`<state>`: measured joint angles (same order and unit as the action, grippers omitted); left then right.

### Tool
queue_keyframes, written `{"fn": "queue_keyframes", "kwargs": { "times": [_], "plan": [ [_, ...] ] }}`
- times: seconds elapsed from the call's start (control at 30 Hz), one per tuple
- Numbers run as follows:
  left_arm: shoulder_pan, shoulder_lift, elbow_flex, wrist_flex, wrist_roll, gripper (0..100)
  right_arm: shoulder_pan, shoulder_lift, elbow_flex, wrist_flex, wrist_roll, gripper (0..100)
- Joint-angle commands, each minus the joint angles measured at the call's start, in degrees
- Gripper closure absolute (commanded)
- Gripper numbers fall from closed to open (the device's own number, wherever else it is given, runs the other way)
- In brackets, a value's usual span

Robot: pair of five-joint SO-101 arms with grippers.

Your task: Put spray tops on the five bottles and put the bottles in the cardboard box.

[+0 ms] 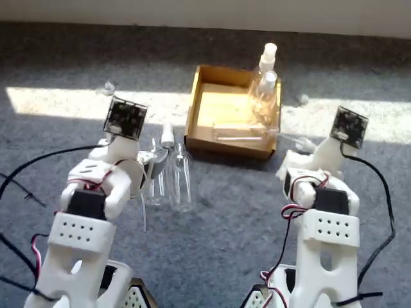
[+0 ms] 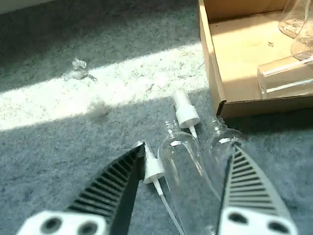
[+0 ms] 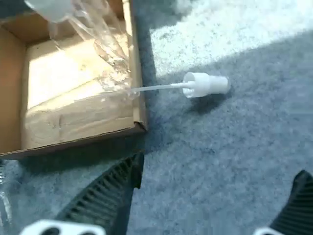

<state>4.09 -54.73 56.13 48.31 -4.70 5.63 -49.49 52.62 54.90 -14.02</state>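
Note:
The cardboard box [image 1: 192, 109] lies open on the grey carpet. Two clear bottles with white spray tops [image 1: 266, 86] stand at its far right corner, and a third bottle [image 1: 239, 134] lies inside. Two topless bottles [image 1: 181, 178] lie side by side on the carpet in front of the box. My left gripper [image 2: 190, 148] hangs open over them, one bottle [image 2: 182, 164] between its fingers. A loose spray top [image 2: 184, 111] lies at the bottle necks, another [image 2: 152, 169] beside one finger. My right gripper [image 3: 220, 169] is open above bare carpet, short of a third loose spray top [image 3: 205, 84] whose tube touches the box [image 3: 73, 117].
A small clear cap [image 1: 106, 87] lies on the sunlit carpet far left, and another small piece [image 1: 303, 99] lies right of the box. Black cables trail beside both arm bases. A wall edge runs along the far side.

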Motion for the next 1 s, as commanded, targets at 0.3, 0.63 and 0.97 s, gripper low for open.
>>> {"fn": "queue_keyframes", "kwargs": {
  "times": [0.3,0.63,0.97],
  "plan": [
    [14.3,45.1,-41.2,8.5,-21.4,75,13.0,3.5,3.5,5.3,-0.4,59.8],
    [-0.7,49.3,-48.8,19.4,-9.4,75,1.6,3.6,0.7,0.6,11.7,59.8],
    [-28.5,32.0,-20.4,14.6,-15.2,75,-23.5,26.1,-37.7,15.0,28.1,59.8]
  ]
}}
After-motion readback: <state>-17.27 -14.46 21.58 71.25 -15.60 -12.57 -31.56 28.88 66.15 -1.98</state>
